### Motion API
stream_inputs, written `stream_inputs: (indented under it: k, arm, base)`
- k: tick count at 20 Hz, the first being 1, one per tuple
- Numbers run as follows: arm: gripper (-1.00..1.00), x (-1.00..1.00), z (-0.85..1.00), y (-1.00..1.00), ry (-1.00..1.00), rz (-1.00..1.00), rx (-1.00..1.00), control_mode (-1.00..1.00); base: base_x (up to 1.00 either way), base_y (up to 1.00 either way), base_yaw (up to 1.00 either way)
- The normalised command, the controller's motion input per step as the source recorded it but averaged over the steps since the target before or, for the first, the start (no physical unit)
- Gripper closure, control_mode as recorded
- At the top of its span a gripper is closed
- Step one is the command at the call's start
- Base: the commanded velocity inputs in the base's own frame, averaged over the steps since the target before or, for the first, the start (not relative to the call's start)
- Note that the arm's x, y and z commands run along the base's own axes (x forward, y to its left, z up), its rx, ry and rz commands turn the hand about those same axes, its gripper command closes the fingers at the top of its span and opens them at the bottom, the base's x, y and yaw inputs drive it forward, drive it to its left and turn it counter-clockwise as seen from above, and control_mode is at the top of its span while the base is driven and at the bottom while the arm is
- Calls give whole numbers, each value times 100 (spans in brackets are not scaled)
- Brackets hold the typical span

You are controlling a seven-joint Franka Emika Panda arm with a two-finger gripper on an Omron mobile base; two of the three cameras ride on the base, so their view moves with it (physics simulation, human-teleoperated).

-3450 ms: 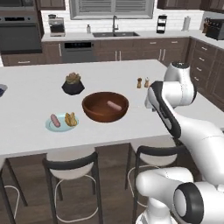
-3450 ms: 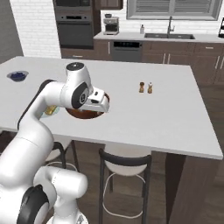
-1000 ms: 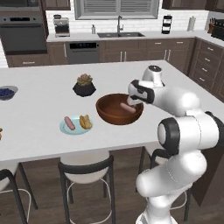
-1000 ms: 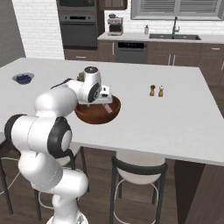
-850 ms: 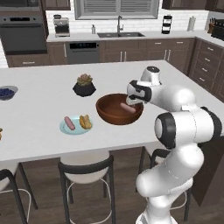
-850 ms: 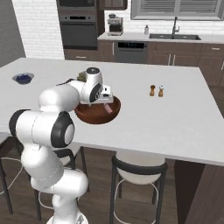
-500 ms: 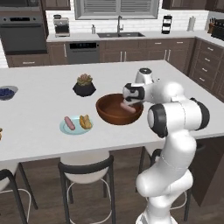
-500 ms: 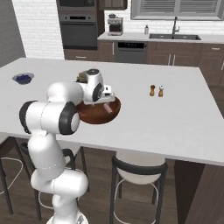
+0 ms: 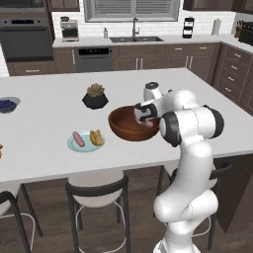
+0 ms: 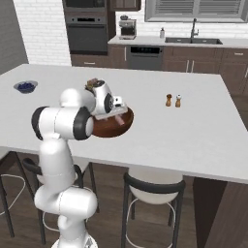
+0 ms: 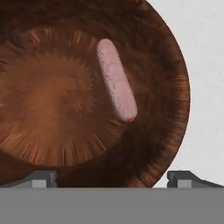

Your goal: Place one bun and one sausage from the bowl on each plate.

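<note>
- One pale pink, round-ended sausage (image 11: 116, 80) lies alone in the large, deep, dark reddish-brown wooden bowl (image 11: 48, 105), resting on the inner slope between the flat bottom and the rim.
- One pale light-blue round plate (image 9: 73, 147), left of the bowl on the white island counter (image 9: 44, 123), already carries a sausage and a bun side by side.
- The two-finger gripper (image 11: 112, 177) hangs above the bowl with its jaws spread wide and nothing between them; its dark fingertips (image 11: 41, 178) stand on either side of the bowl's near wall.
- The sausage looks light, smooth and a little yielding, so I judge it likely to roll down the curved wood if nudged from one side.
- Best hold, in my view: across the short width at mid-length, fingers turned square to its long axis, pinching gently.
- A grip near either rounded end would probably let it pivot or squirt out.
- No bun can be made out inside the bowl.
</note>
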Motion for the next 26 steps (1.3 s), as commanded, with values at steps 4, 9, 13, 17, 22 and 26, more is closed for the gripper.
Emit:
stream_inputs:
  k: [4, 9, 13, 17, 22, 26]
  arm:
    - [-100, 21, -42, 10, 0, 0, -12, -100]
    - [-100, 32, -20, 3, 0, 0, -6, -100]
    - [-100, 39, 0, 0, 0, 0, 0, -100]
    - [-100, 46, 0, 0, 0, 0, 0, -100]
    - [-100, 40, -8, 0, 0, 0, 0, -100]
    - [-100, 34, -22, 0, 0, 0, 0, -100]
  base:
    - [0, 0, 0]
    - [0, 0, 0]
    - [0, 0, 0]
    - [0, 0, 0]
    - [0, 0, 0]
    - [0, 0, 0]
